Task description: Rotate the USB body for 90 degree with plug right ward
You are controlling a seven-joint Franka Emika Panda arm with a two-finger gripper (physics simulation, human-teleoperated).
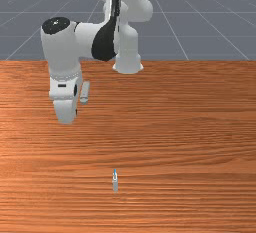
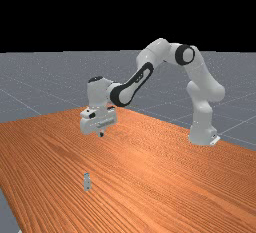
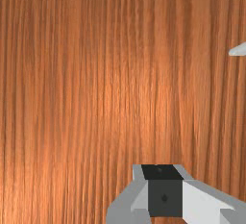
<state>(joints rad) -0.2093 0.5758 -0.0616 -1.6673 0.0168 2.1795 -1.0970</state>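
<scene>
My gripper (image 2: 101, 134) hangs above the table in the far view, higher up and apart from the small grey-white USB body (image 2: 87, 182). In the front view, my gripper (image 1: 65, 120) is on the left, farther back than the USB body (image 1: 115, 181), which stands upright with its narrow bluish end up. The wrist view has my gripper (image 3: 164, 189) over bare wood. A pale pointed piece (image 3: 238, 50) stands apart from it there; I cannot tell whether it is the USB body. How wide the gripper stands is unclear.
The wooden table (image 1: 185, 147) spreads around the USB body. The arm's white base (image 1: 128, 59) stands at the table's back edge in the front view. In the far view, a table edge runs along the lower left, beyond the USB body.
</scene>
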